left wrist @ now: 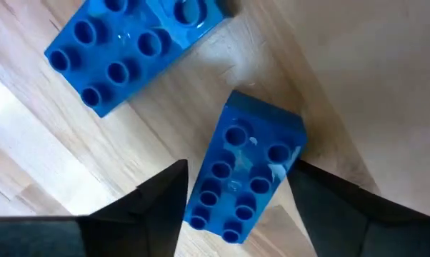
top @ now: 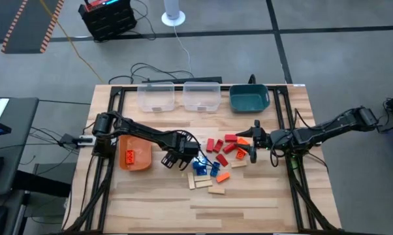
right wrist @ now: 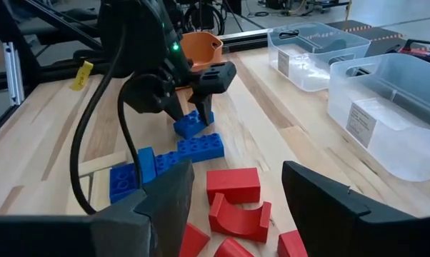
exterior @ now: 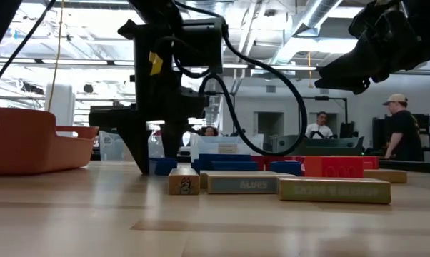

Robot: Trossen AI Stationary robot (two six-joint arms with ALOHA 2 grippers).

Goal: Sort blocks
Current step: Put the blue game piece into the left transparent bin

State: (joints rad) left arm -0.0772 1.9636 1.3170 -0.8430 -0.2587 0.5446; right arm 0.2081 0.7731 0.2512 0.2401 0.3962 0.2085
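The blocks lie in a loose heap at the table's middle: red (top: pixel 226 145), blue (top: pixel 203 166), orange (top: pixel 222 176) and tan pieces (top: pixel 203 183). My left gripper (top: pixel 177 160) points down at the heap's left edge. It is open, with one finger on each side of a small blue brick (left wrist: pixel 243 178) that is tilted, one end raised, studs up. The right wrist view shows the same gripper (right wrist: pixel 193 103) over that brick (right wrist: pixel 188 126). My right gripper (top: pixel 254 147) hangs open above the red blocks (right wrist: pixel 233 187) at the heap's right and holds nothing. My left gripper comes from above with its fingers (left wrist: pixel 165 207) standing along the two long sides of the blue brick (left wrist: pixel 222 193). The brick is tipped up at one end. I cannot tell whether the fingers touch it.
An orange bin (top: pixel 141 145) with one orange piece inside sits just left of my left gripper. Two clear bins (top: pixel 155 96) (top: pixel 202 96) and a teal bin (top: pixel 249 98) line the far edge. A second blue brick (left wrist: pixel 115 50) lies close by. People stand in the room beyond.
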